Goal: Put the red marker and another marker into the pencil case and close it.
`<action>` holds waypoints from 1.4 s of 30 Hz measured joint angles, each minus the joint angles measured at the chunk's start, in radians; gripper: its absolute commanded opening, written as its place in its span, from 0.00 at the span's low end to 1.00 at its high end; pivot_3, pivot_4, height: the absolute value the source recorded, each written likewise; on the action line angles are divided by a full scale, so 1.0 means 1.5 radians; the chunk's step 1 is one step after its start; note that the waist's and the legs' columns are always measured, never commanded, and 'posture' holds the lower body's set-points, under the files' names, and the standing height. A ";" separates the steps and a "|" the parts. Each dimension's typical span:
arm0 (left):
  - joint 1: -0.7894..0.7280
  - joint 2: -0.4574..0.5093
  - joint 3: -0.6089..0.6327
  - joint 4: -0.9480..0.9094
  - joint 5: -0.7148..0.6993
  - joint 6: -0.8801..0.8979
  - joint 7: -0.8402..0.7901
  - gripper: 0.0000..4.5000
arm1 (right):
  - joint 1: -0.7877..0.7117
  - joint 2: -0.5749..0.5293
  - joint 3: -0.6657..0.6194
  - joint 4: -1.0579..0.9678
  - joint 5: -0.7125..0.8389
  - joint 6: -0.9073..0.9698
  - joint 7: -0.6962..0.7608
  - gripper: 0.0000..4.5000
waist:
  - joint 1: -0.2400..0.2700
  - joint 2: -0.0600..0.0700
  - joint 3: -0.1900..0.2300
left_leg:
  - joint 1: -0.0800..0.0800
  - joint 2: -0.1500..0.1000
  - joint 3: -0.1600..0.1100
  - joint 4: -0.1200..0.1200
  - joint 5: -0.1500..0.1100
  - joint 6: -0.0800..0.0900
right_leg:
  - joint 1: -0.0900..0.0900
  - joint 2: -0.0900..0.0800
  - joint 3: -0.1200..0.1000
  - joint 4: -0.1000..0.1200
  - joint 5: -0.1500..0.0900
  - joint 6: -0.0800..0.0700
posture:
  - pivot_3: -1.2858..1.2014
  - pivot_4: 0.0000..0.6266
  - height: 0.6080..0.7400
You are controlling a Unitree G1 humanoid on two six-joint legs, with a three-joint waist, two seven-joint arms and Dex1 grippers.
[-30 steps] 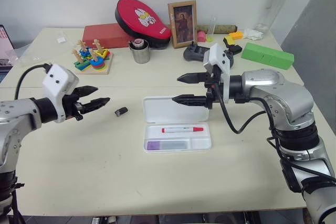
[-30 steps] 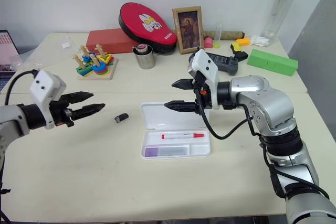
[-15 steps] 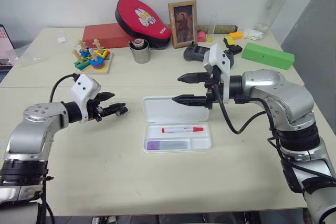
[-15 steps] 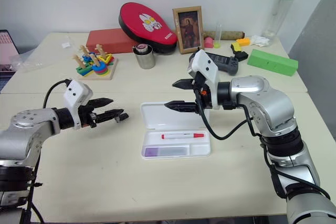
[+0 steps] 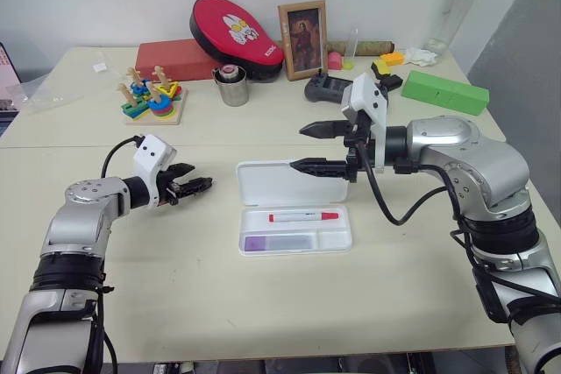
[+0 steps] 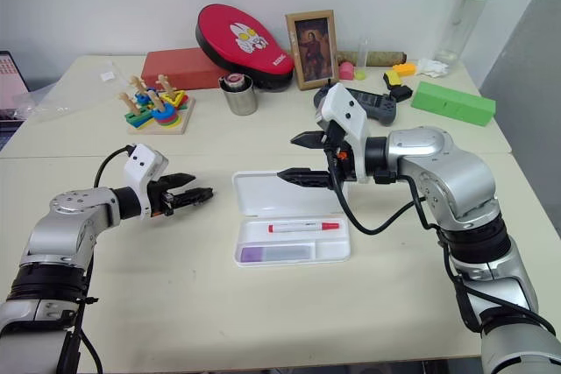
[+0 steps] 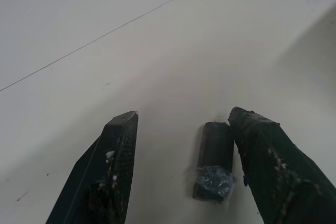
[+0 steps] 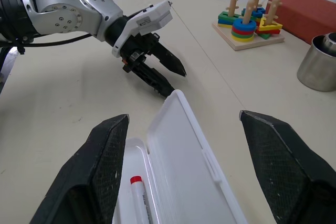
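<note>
The pencil case (image 5: 294, 213) lies open near the middle of the tabletop (image 5: 263, 304), lid flat behind the tray, and everything else is placed against it. Going left to right: well to the left of the pencil case the left claw (image 5: 195, 187) sits low over the tabletop with its fingers apart, a small dark grey stub (image 7: 214, 160) lying between them close against one finger; nothing is clamped. I judge it is reaching for that stub, perhaps a loose cap, to bring it over. Inside the pencil case, the purple-capped marker (image 5: 279, 242) rests in the near left compartment and the red marker (image 5: 303, 216) lies lengthwise in the long channel behind it, red cap toward the right end. But with the left claw still at the stub, the filling isn't done yet and the closing comes after; the lid lies back because nothing has swung it over yet. Above the back right part of the pencil case hangs the right claw (image 5: 311, 147), spread wide and empty, pointing toward the left arm, probably waiting to tip the lid shut. No brand, label or lettering can be read on the pencil case, the markers or the claws
</note>
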 measured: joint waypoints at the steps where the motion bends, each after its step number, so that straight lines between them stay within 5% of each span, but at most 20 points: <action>1: 0.000 -0.001 0.000 0.001 0.001 -0.001 0.000 0.65 | 0.000 0.000 0.000 0.000 0.000 0.000 -0.001 0.78 | 0.000 0.000 0.000 | 0.000 0.000 0.000 0.000 0.000 0.000 | 0.000 0.000 0.000 0.000 0.000 0.000 | 0.52 0.24 1.00; 21: -0.008 -0.022 -0.022 0.014 0.033 -0.009 -0.019 0.65 | 0.000 -0.001 0.000 0.000 0.001 0.001 -0.006 0.78 | 0.000 0.000 0.000 | 0.000 0.000 0.000 0.000 0.000 0.000 | 0.000 0.000 0.000 0.000 0.000 0.000 | 0.52 0.24 1.00; 34: 0.011 -0.008 -0.017 -0.014 0.033 0.015 -0.030 0.14 | 0.000 -0.001 0.000 0.000 0.000 0.001 -0.006 0.78 | 0.000 0.000 0.000 | 0.000 0.000 0.000 0.000 0.000 0.000 | 0.000 0.000 0.000 0.000 0.000 0.000 | 0.52 0.24 1.00; 42: 0.020 -0.006 -0.013 -0.032 0.031 0.029 -0.033 0.10 | 0.000 -0.001 0.000 0.000 0.000 0.001 -0.006 0.78 | 0.000 0.000 0.000 | 0.000 0.000 0.000 0.000 0.000 0.000 | 0.000 0.000 0.000 0.000 0.000 0.000 | 0.52 0.24 1.00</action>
